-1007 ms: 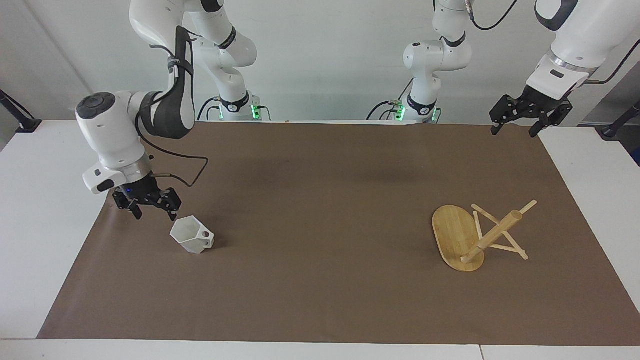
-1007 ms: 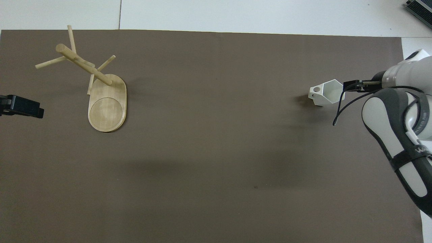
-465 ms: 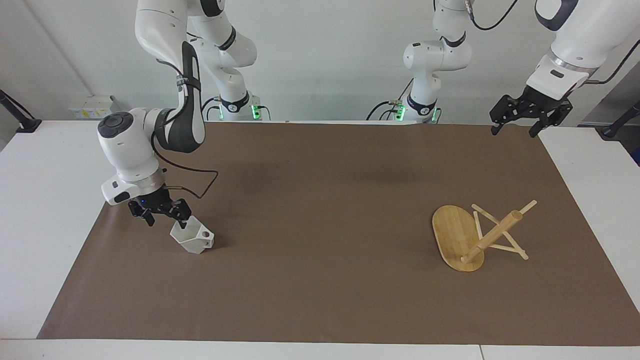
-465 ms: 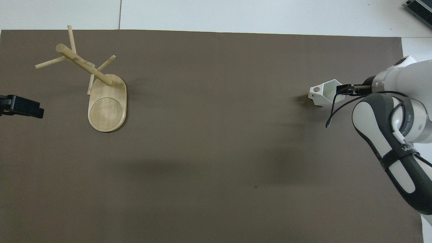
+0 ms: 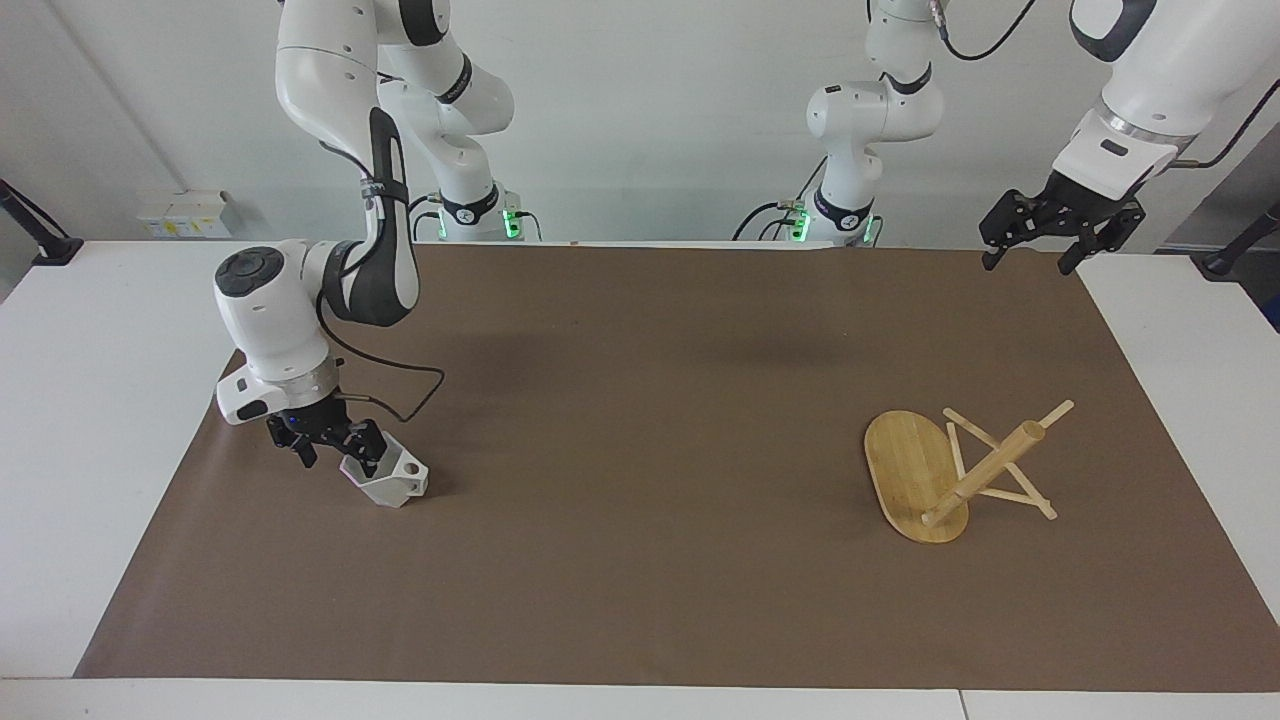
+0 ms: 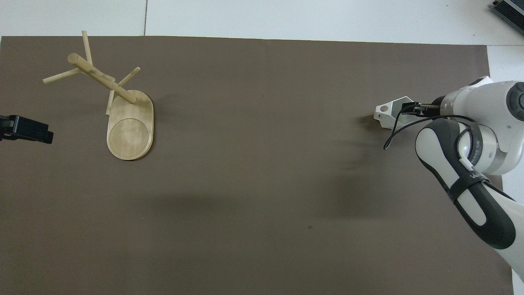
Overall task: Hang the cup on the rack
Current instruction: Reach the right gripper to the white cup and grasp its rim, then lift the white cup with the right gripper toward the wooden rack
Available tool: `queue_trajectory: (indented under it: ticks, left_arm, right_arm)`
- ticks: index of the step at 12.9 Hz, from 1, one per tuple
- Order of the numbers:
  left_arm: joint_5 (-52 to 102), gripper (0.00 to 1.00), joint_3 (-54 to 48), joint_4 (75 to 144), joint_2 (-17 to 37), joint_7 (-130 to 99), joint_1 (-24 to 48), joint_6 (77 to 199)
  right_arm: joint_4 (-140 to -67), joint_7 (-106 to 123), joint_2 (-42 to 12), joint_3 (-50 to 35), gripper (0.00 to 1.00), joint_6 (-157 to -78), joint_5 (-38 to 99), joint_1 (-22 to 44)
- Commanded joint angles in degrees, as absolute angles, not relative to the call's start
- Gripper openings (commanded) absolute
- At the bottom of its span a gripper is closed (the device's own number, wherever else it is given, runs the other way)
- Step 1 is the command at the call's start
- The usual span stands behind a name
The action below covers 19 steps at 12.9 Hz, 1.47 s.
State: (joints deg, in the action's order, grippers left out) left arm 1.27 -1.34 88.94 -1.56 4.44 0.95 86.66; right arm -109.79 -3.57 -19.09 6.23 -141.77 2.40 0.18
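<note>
Straddling the rim of the cup (image 5: 390,477) at the desk's right-arm end, the right end effector (image 5: 330,445), fingers apart, may tip it if closing off-centre.

The right hand (image 5: 335,452) covered the cup's (image 5: 393,480) rim at its ten o'clock side, so contact could not be told; in the overhead view the arm's wrist hid most of that hand and part of the cup's mouth. The left hand (image 6: 25,129) was cut off by the overhead view's nine o'clock edge. Both arms' upper links ran out past the facing view's twelve o'clock edge
</note>
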Motion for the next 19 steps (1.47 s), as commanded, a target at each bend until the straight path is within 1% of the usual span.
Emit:
queue_trajectory:
  ticks: [1,2,3,4,6,8,9,12,15,17,19]
  left_arm:
    - [0.5,1.00,-1.9,90.5,-3.0,4.0,0.3,86.4]
    - [0.5,1.00,-1.9,90.5,-3.0,4.0,0.3,86.4]
    - [0.4,1.00,-1.9,90.5,-3.1,4.0,0.3,86.4]
    - [0.4,1.00,-1.9,90.5,-3.0,4.0,0.3,86.4]
    - [0.5,1.00,-1.9,90.5,-3.0,4.0,0.3,86.4]
    - [0.5,1.00,-1.9,90.5,-3.0,4.0,0.3,86.4]
    - [0.4,1.00,-1.9,90.5,-3.0,4.0,0.3,86.4]
    - [0.5,1.00,-1.9,90.5,-3.0,4.0,0.3,86.4]
    - [0.4,1.00,-1.9,90.5,-3.0,4.0,0.3,86.4]
    - [0.5,1.00,-1.9,90.5,-3.0,4.0,0.3,86.4]
    - [0.5,1.00,-1.9,90.5,-3.1,4.0,0.3,86.4]
  right_arm:
    - [-110.3,-5.5,-18.9,5.4,1.00,-142.7,1.9,-0.2]
    - [-110.3,-5.9,-18.9,4.6,1.00,-142.8,1.9,-0.2]
    - [-110.2,-5.5,-18.9,4.5,0.91,-142.8,1.8,-0.2]
    - [-110.1,-5.4,-18.9,4.4,0.76,-142.8,1.8,-0.2]
    - [-109.6,-5.4,-18.6,3.2,0.42,-142.3,1.8,-0.2]
    - [-109.1,-5.4,-18.3,2.7,0.05,-142.1,1.8,-0.2]
    - [-108.6,-5.2,-18.2,2.7,0.00,-141.9,1.8,-0.3]
    - [-107.0,-4.9,-18.0,2.5,0.00,-141.2,1.8,-0.3]
    - [-104.9,-3.9,-18.0,2.5,0.00,-138.4,1.8,-0.3]
    - [-104.6,-4.0,-16.5,0.9,0.00,-136.2,1.9,-0.2]
    - [-104.7,-5.4,-13.6,-2.1,0.00,-131.4,2.1,-0.3]
